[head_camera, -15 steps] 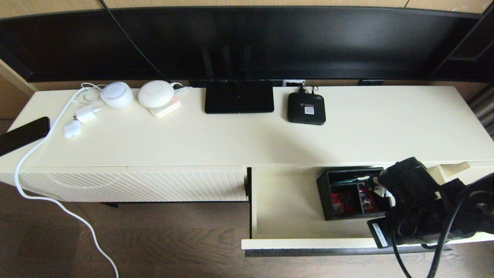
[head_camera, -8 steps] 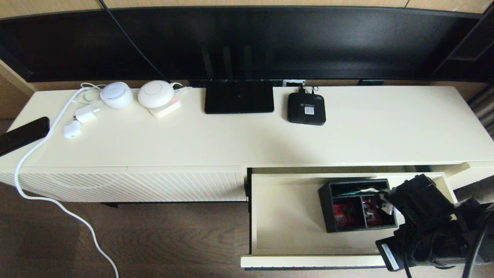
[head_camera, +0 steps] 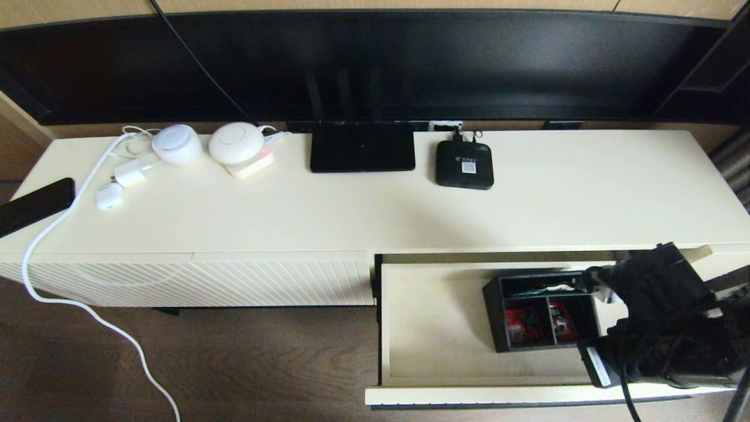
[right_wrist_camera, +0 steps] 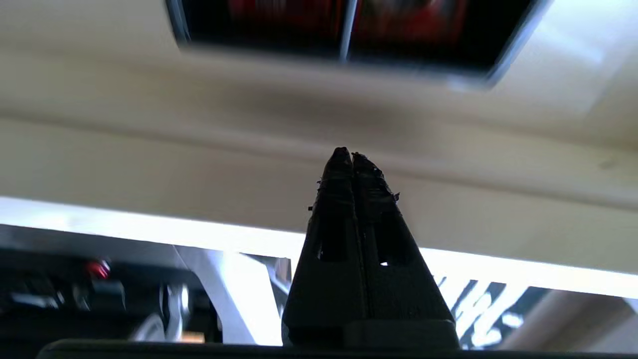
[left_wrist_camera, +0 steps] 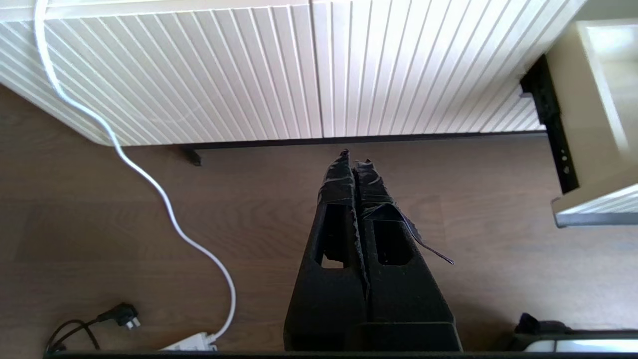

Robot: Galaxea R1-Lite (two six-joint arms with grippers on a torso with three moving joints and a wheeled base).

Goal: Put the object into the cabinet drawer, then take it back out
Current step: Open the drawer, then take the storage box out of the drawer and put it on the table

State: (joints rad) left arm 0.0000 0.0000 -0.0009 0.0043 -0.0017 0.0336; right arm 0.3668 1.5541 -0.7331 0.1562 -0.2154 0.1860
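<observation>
From your head camera, the cabinet drawer (head_camera: 433,328) stands pulled out at the right of the cream cabinet, and the black organizer box (head_camera: 542,309) sits inside it on the drawer floor, toward the right and rear, red items showing in its two square compartments. Your right arm (head_camera: 662,316) hangs over the drawer's right end, just beside the box; its claw is hidden from this angle. On the cabinet top (head_camera: 351,211) sit a flat black router (head_camera: 362,147), a small black device (head_camera: 464,164), two white round gadgets (head_camera: 205,143) and a white cable (head_camera: 64,223) trailing to the wood floor (head_camera: 234,363).

From your left wrist camera, the left claw (left_wrist_camera: 353,158) is pressed together, holding nothing — it hangs over the floor in front of the ribbed front panel (left_wrist_camera: 279,70), well apart from the drawer, whose corner shows at the edge (left_wrist_camera: 593,149).

From your right wrist camera, the right claw (right_wrist_camera: 347,155) is likewise closed tight and empty, its tips over the drawer's cream interior (right_wrist_camera: 199,149) — the box (right_wrist_camera: 349,30) lies just beyond them, untouched, its red contents blurred.
</observation>
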